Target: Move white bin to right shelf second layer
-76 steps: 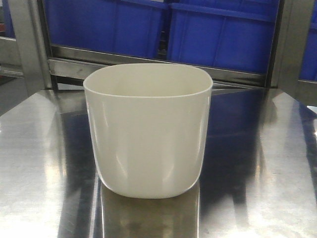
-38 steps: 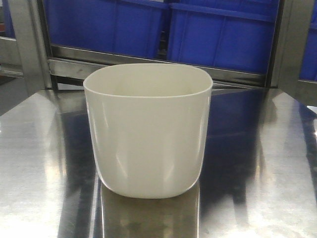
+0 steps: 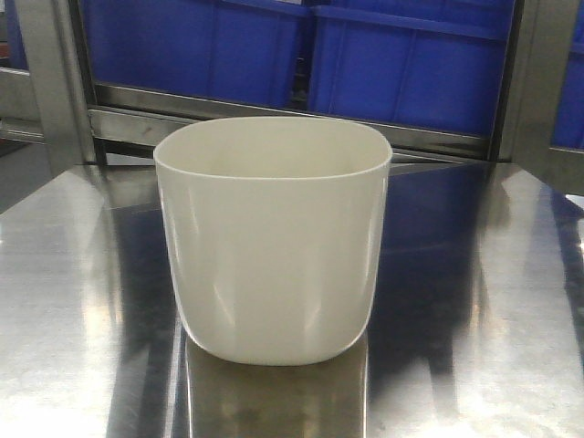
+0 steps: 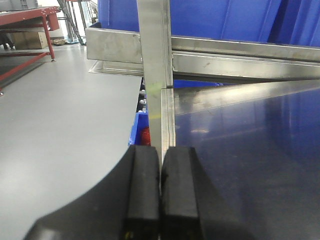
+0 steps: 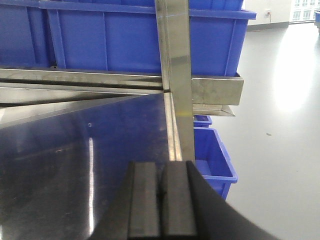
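Upright bin (image 3: 272, 246), frame centre, on steel table (image 3: 474, 301); blue crates (image 3: 401, 64) behind. Pads pressed together, empty: left gripper (image 4: 160, 195), right gripper (image 5: 161, 200).

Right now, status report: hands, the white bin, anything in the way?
Left hand shut, empty. Right hand shut, empty. White bin upright on steel tabletop, untouched. Blue crates on rack behind; nothing beside the bin.
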